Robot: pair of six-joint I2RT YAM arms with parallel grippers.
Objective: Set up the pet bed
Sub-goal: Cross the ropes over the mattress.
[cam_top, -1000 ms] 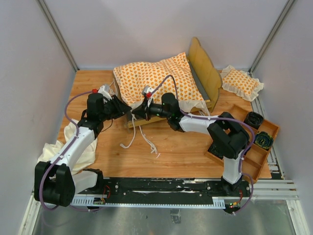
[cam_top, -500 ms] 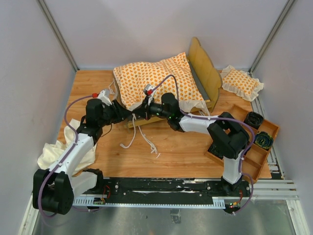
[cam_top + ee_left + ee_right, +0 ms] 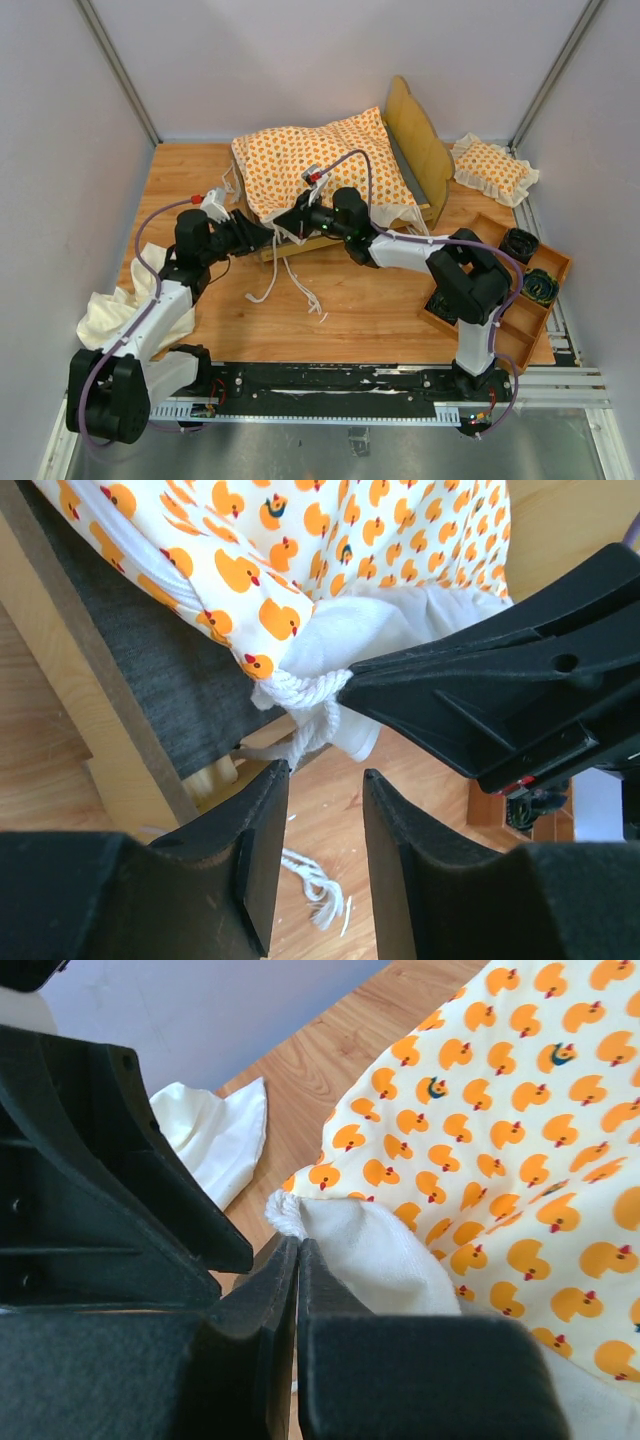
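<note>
The cushion [image 3: 320, 165] is cream, printed all over with small orange ducks with red beaks, a few of them dark teal. Its ruffle [image 3: 390, 625] and the twisted tie strings [image 3: 300, 692] just ahead of the left hand [image 3: 322, 775] are plain white. That hand is matt black, as is the right hand [image 3: 295, 1242]. The bed frame [image 3: 420, 140] is pale wood, its fabric base [image 3: 170, 690] dark grey. The bench [image 3: 370, 310] is honey-brown with wood grain. Well to the right of the right hand, a small pillow [image 3: 492, 168] carries the same orange print with a cream frill. Behind the left hand lies a plain cream cloth [image 3: 110, 310].
</note>
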